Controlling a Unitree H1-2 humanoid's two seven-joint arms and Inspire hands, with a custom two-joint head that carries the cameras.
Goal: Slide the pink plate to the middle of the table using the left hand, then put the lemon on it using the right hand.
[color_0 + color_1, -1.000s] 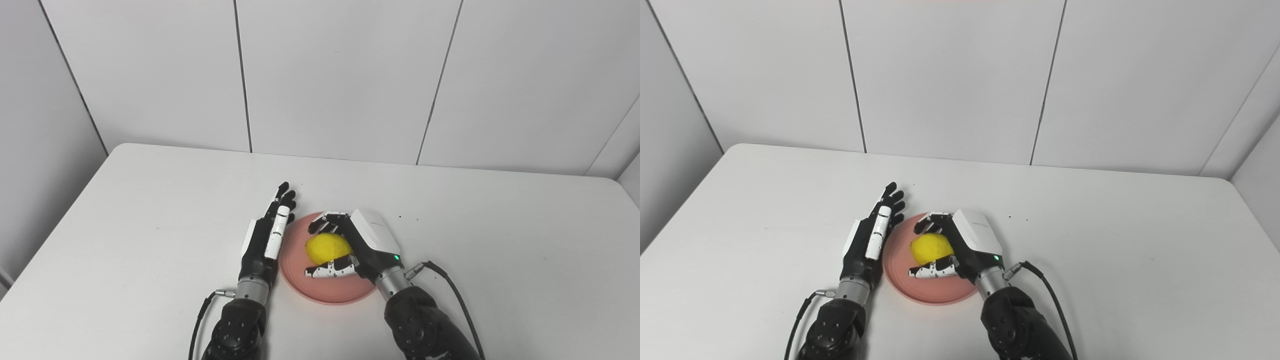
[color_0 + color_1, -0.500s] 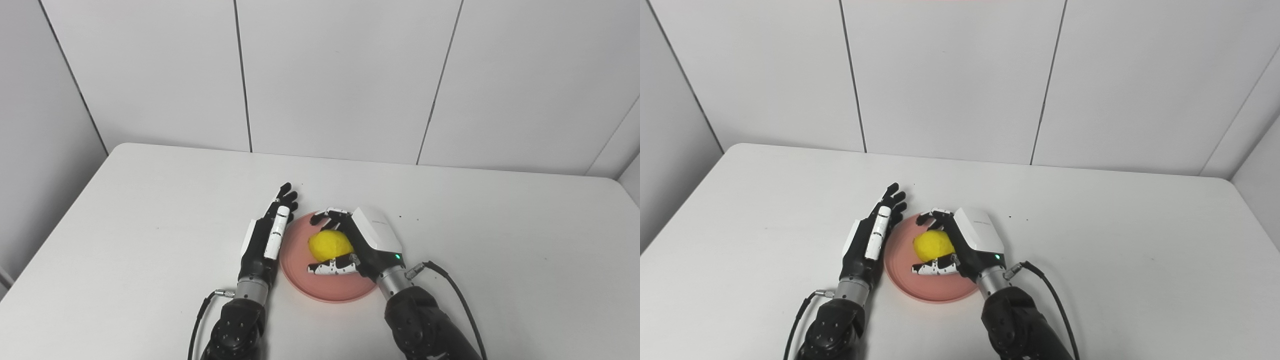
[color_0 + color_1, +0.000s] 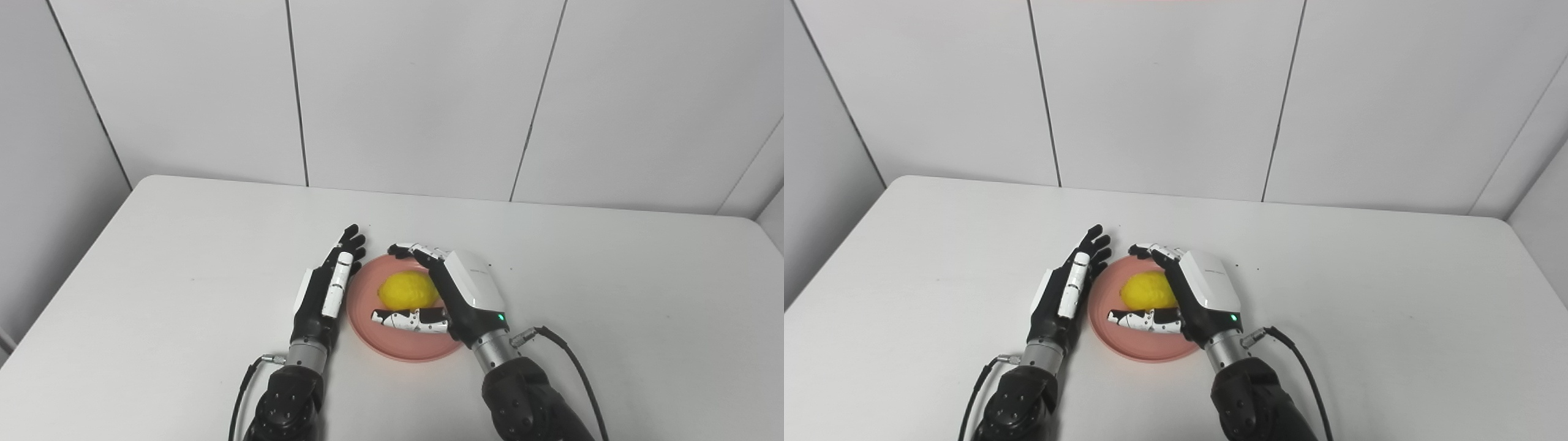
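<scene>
Lemon placement appears complete. Left hand [image 3: 323,291], black and white, stands on edge with fingers apart just beside the left rim of the round pink plate [image 3: 398,346], unmoved over the last second. The yellow lemon [image 3: 407,290] rests on the plate. Right hand [image 3: 456,294], clamped on the fruit a second ago, has spread its fingers and holds nothing. Judgement: only withdrawal remains.
</scene>
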